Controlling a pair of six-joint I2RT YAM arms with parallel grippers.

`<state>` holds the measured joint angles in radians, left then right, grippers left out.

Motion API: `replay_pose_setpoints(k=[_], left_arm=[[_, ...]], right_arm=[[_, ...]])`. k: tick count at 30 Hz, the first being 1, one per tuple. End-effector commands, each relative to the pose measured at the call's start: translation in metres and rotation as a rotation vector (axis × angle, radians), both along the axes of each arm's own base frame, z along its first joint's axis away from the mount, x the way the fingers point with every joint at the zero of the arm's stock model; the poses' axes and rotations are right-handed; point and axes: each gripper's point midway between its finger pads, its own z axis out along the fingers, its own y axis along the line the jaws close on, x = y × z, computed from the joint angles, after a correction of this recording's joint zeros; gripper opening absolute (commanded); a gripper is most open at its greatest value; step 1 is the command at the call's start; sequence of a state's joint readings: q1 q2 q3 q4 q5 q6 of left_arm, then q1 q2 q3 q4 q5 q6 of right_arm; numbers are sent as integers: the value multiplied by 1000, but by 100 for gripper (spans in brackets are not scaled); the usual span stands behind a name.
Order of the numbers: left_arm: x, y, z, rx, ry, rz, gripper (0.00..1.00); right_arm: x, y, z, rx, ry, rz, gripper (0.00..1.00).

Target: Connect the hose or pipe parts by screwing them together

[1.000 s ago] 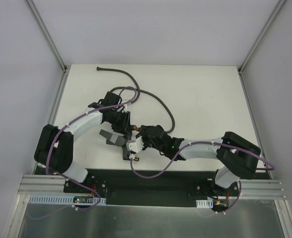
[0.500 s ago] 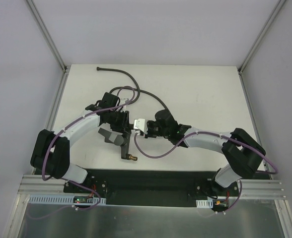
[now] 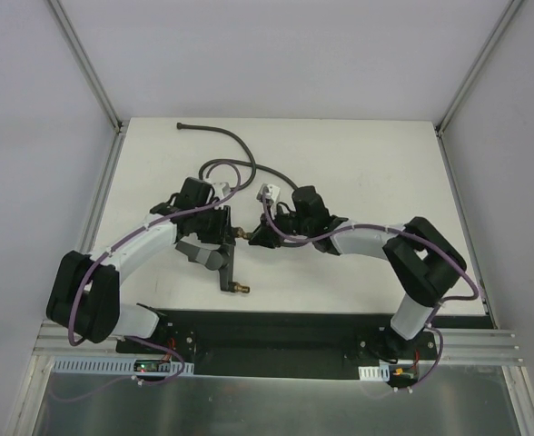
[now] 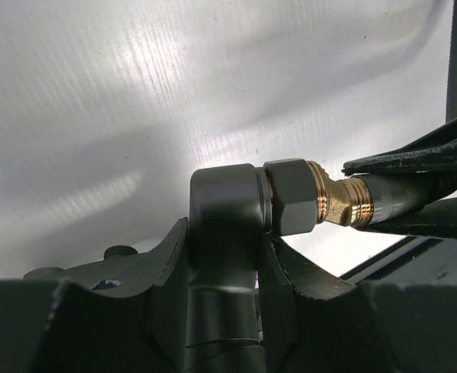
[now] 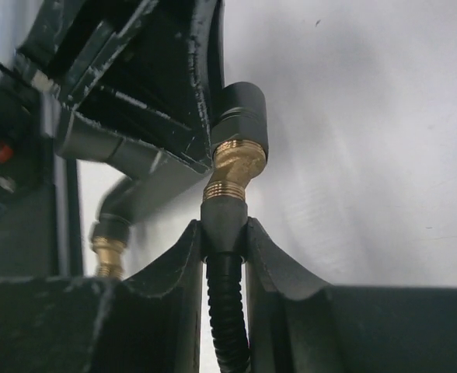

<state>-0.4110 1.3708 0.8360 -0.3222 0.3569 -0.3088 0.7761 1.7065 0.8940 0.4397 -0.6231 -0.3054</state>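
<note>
Soft, even white light fills the overhead view and leaves only weak shadows on the white table (image 3: 367, 163), while in the 2 wrist views the table shows pale streaks of glare, the near fingers (image 4: 298, 287) are dark and slightly blurred, and the brass nut (image 4: 333, 202) is sharp.

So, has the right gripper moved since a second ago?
Yes. The right gripper has turned almost on the spot and grips the hose at its end.
</note>
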Motion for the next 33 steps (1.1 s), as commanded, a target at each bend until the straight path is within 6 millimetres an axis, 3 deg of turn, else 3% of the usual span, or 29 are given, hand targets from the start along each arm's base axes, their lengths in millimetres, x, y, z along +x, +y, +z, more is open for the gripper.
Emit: replay_pose_setpoints(k=[1, 3, 6, 7, 9, 13, 15, 16, 21, 22, 25, 27, 30, 32, 33], left_arm=[[33, -31, 76, -213, -276, 11, 0], [36, -29, 80, -215, -309, 29, 0], [35, -29, 82, -217, -314, 20, 0], [34, -29, 82, -217, -309, 17, 0], [30, -29, 80, -213, -288, 10, 0], [26, -24, 71, -171, -238, 11, 0], [26, -24, 71, -161, -224, 3, 0], [23, -23, 67, -153, -197, -2, 0], [20, -21, 57, -111, -110, -7, 0], [19, -20, 55, -106, -90, -4, 0], [17, -20, 49, -101, -39, -9, 0], [16, -22, 49, -111, -20, -22, 0], [14, -24, 47, -116, 14, -30, 0], [13, -25, 47, -118, 27, -36, 0], [12, -26, 48, -120, 36, -41, 0]], right_arm=[[-27, 26, 63, 359, 313, 37, 1], [-19, 25, 83, 465, 326, 20, 1], [-10, 21, 71, 453, 394, -55, 4], [-4, 17, 71, 449, 367, -85, 22], [-3, 5, 61, 399, 288, -122, 35], [-3, -13, 59, 317, 113, -125, 78], [2, -25, 60, 233, -18, -137, 85], [9, -30, 59, 195, -70, -177, 96], [14, -54, 56, -84, -431, -155, 99], [6, -47, 57, -140, -587, -66, 100], [6, -48, 58, -328, -915, -10, 100], [8, -47, 56, -410, -1022, 12, 99], [5, -38, 52, -491, -1141, 82, 78], [6, -32, 55, -535, -1211, 97, 75], [8, -30, 46, -573, -1226, 114, 74]])
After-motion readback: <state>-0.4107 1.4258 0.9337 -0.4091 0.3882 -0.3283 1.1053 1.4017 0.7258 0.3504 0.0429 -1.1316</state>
